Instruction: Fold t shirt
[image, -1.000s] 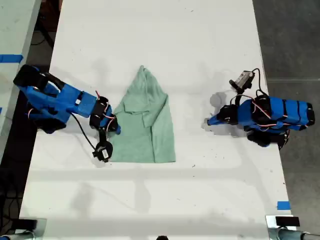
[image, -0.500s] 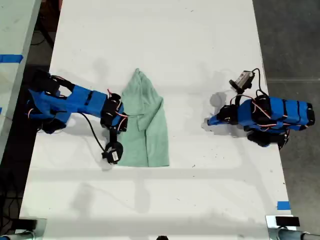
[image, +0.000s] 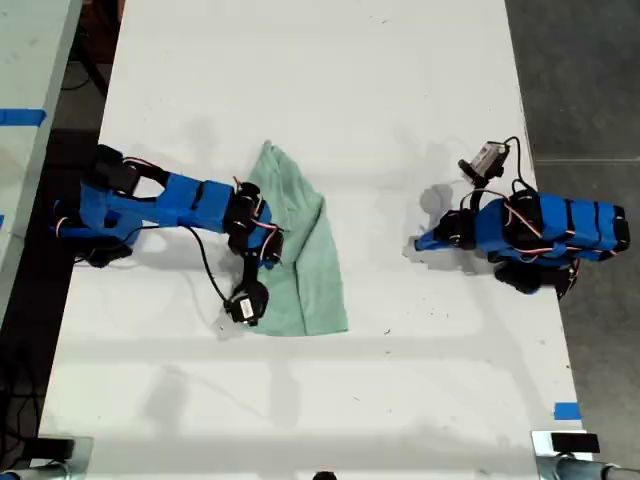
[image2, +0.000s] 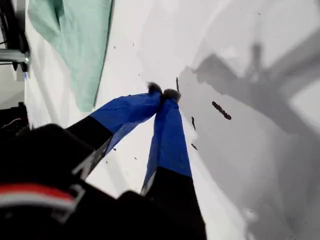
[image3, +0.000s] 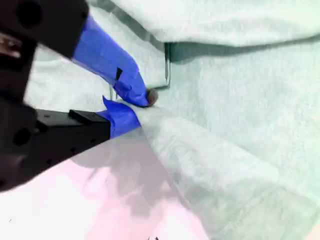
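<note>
My second gripper (image3: 131, 106) was clamped on an edge of the t shirt (image: 300, 255), mid-table (image: 330, 90). My first gripper (image2: 164, 93) rested closed, empty. Recommended: carry fold fully across, keeping hem aligned.

The t shirt (image: 300, 250) is plain pale mint green, no pattern; the table (image: 330, 80) is white; both grippers' jaws are blue on black bodies
</note>
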